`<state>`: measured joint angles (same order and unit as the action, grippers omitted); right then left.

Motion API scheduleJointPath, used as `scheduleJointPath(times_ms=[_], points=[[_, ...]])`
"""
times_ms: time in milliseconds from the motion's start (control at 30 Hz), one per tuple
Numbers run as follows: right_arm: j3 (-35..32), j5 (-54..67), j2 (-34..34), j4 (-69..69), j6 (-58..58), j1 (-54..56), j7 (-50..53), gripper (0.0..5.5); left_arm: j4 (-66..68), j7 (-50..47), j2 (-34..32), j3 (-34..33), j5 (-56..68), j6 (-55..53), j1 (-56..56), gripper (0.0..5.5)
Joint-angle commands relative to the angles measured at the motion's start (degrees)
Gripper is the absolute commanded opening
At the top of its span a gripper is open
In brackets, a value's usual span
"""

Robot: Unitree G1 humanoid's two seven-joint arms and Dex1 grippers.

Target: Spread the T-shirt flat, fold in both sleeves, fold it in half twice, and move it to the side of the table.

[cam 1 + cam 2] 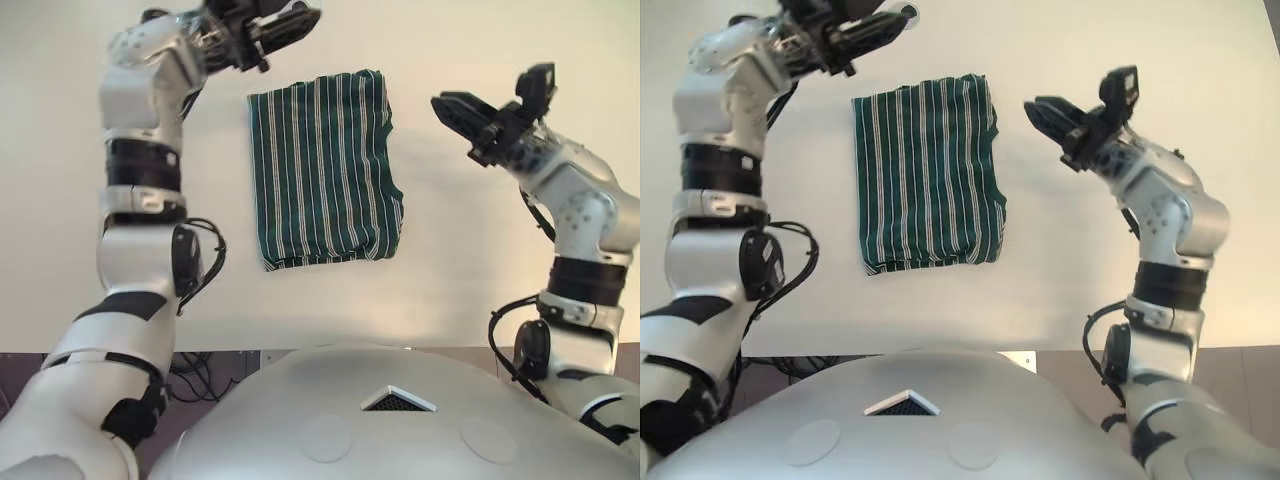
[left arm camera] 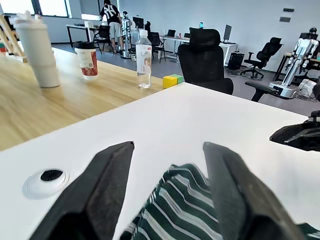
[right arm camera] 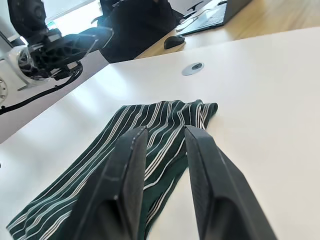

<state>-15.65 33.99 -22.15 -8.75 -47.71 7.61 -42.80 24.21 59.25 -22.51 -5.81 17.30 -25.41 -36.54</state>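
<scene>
- Striped T-shirt (image 1: 325,170) lies rectangular on the surface (image 1: 480,270), sleeves apparently tucked.
- Left end effector (image 1: 300,22) and right end effector (image 1: 452,108), both released, flank its far edge.
- Next: a halving fold.

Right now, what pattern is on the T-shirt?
T-shirt: dark green with thin white stripes; best in the left eye view.

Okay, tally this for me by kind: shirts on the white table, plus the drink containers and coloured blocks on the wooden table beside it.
T-shirt: 1
Tall white tumbler: 1
Paper cup: 1
Clear bottle: 1
Blocks, yellow and green: 2
Total: 6
</scene>
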Motion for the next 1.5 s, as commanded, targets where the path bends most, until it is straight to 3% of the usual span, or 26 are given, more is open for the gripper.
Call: scheduleJointPath(times_ms=[33,133,233,433,667,1133,1500], points=[[-20.2,15.1,-8.0,-30.1,-24.2,-26.5,4.0,1.32,-36.2,8.7,-25.6,-7.2,20.0,-41.9,23.3,2.52],[-25.2,21.0,-2.0,-37.7,-26.1,-40.3,6.0,1.32,-36.6,16.3,-37.2,-4.5,25.9,-52.0,28.3,2.52],[-23.4,23.8,0.7,-40.0,-27.3,-46.0,8.2,1.5,-39.4,16.4,-38.2,-7.0,31.2,-59.2,36.0,2.94],[-16.4,31.1,4.2,-34.3,-28.8,-39.1,18.7,2.48,-35.8,5.6,-28.2,-9.6,32.8,-64.1,41.2,3.85],[-12.4,37.2,6.8,-17.7,-30.0,-29.2,28.6,2.53,-31.6,-8.6,-13.5,-13.8,31.1,-61.4,41.1,3.9],[-3.2,47.1,7.3,-10.4,-28.0,-23.7,41.7,2.53,-31.6,-15.9,-7.2,-10.0,32.6,-61.8,39.8,3.9],[5.8,41.3,5.3,-11.2,-23.8,-25.7,44.9,2.53,-31.9,-17.3,-5.7,-5.1,33.3,-61.2,38.1,3.9]])
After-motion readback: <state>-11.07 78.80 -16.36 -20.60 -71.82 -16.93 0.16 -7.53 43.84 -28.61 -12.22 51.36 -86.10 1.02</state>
